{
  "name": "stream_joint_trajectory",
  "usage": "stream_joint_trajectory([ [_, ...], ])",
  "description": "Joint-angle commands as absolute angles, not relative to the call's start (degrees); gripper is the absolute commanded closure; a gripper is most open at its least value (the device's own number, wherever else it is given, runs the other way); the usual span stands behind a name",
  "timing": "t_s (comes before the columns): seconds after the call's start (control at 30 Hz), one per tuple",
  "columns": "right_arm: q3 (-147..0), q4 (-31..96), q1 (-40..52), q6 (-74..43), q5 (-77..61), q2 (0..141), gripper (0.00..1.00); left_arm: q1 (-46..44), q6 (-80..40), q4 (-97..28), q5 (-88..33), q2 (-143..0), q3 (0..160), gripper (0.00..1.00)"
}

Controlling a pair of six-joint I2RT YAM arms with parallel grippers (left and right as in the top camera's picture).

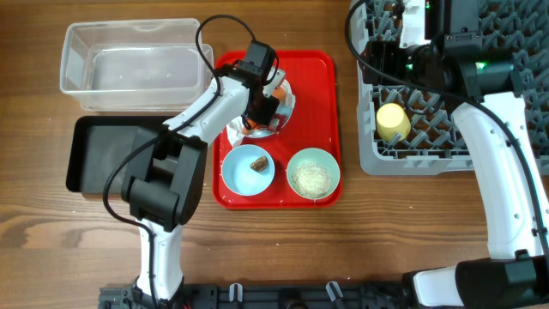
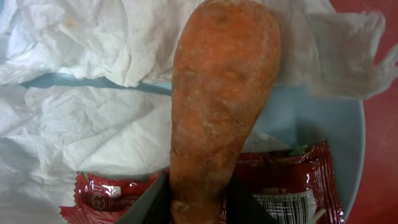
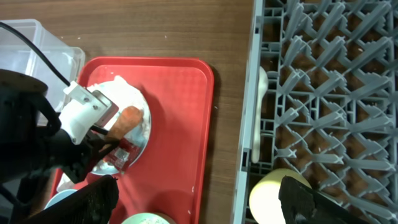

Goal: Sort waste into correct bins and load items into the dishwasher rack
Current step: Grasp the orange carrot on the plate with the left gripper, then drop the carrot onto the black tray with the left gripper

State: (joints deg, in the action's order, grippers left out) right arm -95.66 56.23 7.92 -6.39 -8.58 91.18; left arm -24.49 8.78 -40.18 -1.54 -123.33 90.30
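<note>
My left gripper (image 1: pixel 262 107) (image 2: pixel 199 208) is shut on the narrow end of the orange carrot (image 2: pixel 224 112), just above the light blue plate (image 2: pixel 311 124). Crumpled white tissue (image 2: pixel 81 124) and the red printed wrapper (image 2: pixel 292 180) lie on that plate. The small blue bowl (image 1: pixel 249 167) holds the brown lump. The pale green bowl (image 1: pixel 313 174) holds rice-like grains. The yellow cup (image 1: pixel 393 122) (image 3: pixel 273 193) sits in the grey dishwasher rack (image 1: pixel 446 86) (image 3: pixel 329 93). My right gripper (image 1: pixel 390 62) (image 3: pixel 205 202) is open and empty over the rack's left edge.
The plate and both bowls stand on a red serving tray (image 1: pixel 322 103) (image 3: pixel 180 112). The clear plastic tub (image 1: pixel 129 64) is at the far left, with the black tray (image 1: pixel 111 154) in front of it. The left arm crosses over the black tray's right end.
</note>
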Motion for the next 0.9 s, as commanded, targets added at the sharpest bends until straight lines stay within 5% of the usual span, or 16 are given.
stream_joint_trajectory([
  [0.0,-95.3,56.4,7.8,-6.0,-7.2,91.2,0.14,-24.6,8.6,-40.0,-3.0,-125.3,90.7,0.78],
  [0.2,-95.3,56.6,7.8,-6.0,-7.2,91.3,0.12,-24.6,8.5,-37.5,-6.4,-125.4,90.7,0.71],
  [0.4,-95.3,57.1,7.6,-5.5,-7.2,91.3,0.1,-24.6,8.1,-37.9,-6.6,-125.5,90.7,0.82],
  [0.47,-95.3,57.1,7.4,-5.2,-7.2,91.4,0.1,-24.6,7.6,-38.0,-6.6,-125.5,90.7,0.95],
  [0.87,-95.3,57.6,7.2,-4.3,-7.2,91.4,0.09,-23.8,0.3,-40.4,-5.7,-107.0,91.3,0.95],
])
